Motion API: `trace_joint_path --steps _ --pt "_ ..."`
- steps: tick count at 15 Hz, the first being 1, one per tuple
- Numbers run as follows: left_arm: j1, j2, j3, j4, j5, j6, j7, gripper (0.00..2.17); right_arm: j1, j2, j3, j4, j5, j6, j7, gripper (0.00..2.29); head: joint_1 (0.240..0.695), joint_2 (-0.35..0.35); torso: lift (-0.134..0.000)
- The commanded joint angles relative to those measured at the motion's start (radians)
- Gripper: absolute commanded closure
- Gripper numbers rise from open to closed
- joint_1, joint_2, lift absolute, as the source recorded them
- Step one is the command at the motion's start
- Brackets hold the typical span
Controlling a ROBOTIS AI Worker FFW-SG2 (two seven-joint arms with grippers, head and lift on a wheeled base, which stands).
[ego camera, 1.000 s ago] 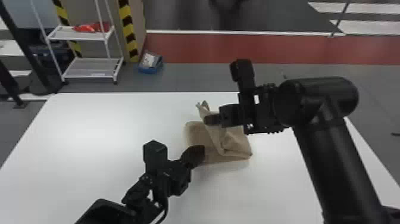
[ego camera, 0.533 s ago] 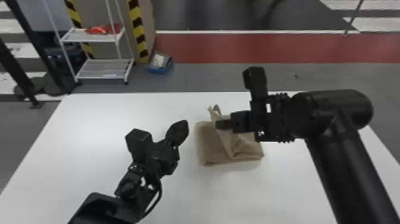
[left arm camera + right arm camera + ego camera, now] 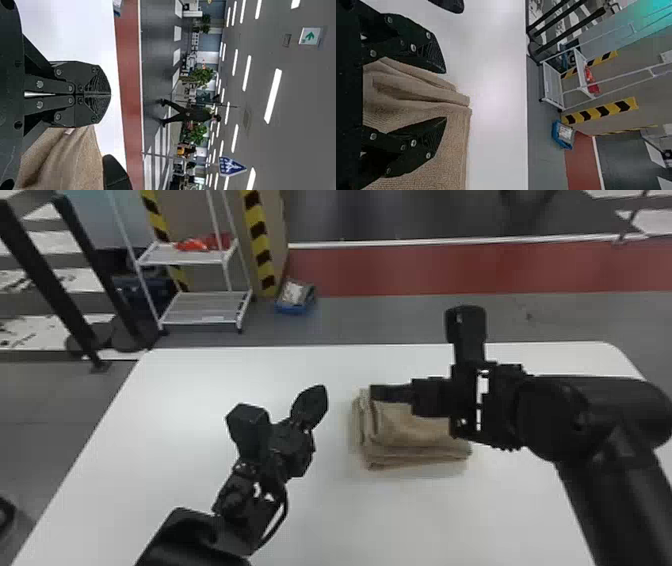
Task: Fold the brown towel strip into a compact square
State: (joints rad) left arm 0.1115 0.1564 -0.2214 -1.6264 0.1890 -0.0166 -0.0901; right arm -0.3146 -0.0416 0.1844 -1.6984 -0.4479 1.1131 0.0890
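Note:
A folded brown towel (image 3: pixel 410 435) lies in a layered stack on the white table, right of centre. Over its far left part is my right gripper (image 3: pixel 387 393); in the right wrist view this gripper (image 3: pixel 445 95) stands open, with the towel's loose folds (image 3: pixel 415 91) between and below its fingers. To the left of the towel, apart from it, my left gripper (image 3: pixel 320 395) is held above the table. The left wrist view shows this gripper (image 3: pixel 110 94) shut and holding nothing, with the towel (image 3: pixel 67 162) beside it.
The white table (image 3: pixel 200 390) extends around the towel, its far edge behind both arms. On the floor beyond stand a white shelf rack (image 3: pixel 205 307) with a red item on it and a blue bin (image 3: pixel 296 297).
The left gripper moved away from the towel to the left. The raised towel flap held by the right gripper has dropped onto the stack, and the right gripper has let go.

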Motion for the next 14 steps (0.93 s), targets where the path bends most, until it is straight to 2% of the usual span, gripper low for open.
trace_joint_path --steps 1,2,4,5,6,7,8,9,10,12,14 --pt "-0.003 0.0 -0.004 0.002 -0.002 0.001 0.0 1.62 0.058 -0.009 -0.042 -0.086 -0.049 0.006 0.0 0.06 0.695 0.093 -0.109" --pt "-0.004 0.0 -0.004 0.002 -0.002 0.001 0.0 1.62 0.088 -0.017 -0.062 -0.13 -0.055 0.024 0.0 0.06 0.695 0.093 -0.109" --pt "-0.012 0.0 -0.004 0.014 -0.002 0.001 0.0 1.62 0.163 -0.07 -0.1 -0.251 -0.057 0.104 0.0 0.07 0.695 0.086 -0.109" --pt "-0.018 0.0 -0.004 0.022 -0.002 0.001 0.0 1.62 0.207 -0.084 -0.123 -0.3 -0.057 0.123 0.008 0.14 0.695 0.068 -0.109" --pt "-0.026 0.0 -0.003 0.033 -0.002 0.001 0.0 1.62 0.262 -0.104 -0.141 -0.372 -0.051 0.123 0.017 0.58 0.695 0.058 -0.109" --pt "-0.03 0.0 -0.003 0.042 -0.002 -0.002 0.0 1.62 0.322 -0.13 -0.154 -0.428 -0.034 0.126 0.031 1.26 0.695 0.047 -0.109" --pt "-0.036 0.0 -0.003 0.053 -0.002 -0.002 0.0 1.62 0.367 -0.149 -0.177 -0.465 -0.025 0.138 0.057 1.81 0.695 0.035 -0.109" --pt "-0.046 -0.001 -0.003 0.065 0.003 -0.002 0.0 1.62 0.411 -0.149 -0.195 -0.492 -0.011 0.147 0.106 1.95 0.695 0.024 -0.109" --pt "-0.05 -0.005 -0.003 0.072 0.004 -0.002 0.0 1.62 0.456 -0.149 -0.197 -0.515 0.021 0.135 0.13 1.95 0.695 0.017 -0.109" --pt "-0.052 -0.006 -0.003 0.077 0.009 -0.006 -0.002 1.62 0.508 -0.141 -0.164 -0.53 0.117 0.074 0.136 1.95 0.695 0.003 -0.109" --pt "-0.053 -0.003 -0.001 0.079 0.009 -0.009 -0.002 1.62 0.545 -0.136 -0.135 -0.529 0.17 0.006 0.124 1.95 0.695 -0.007 -0.109"
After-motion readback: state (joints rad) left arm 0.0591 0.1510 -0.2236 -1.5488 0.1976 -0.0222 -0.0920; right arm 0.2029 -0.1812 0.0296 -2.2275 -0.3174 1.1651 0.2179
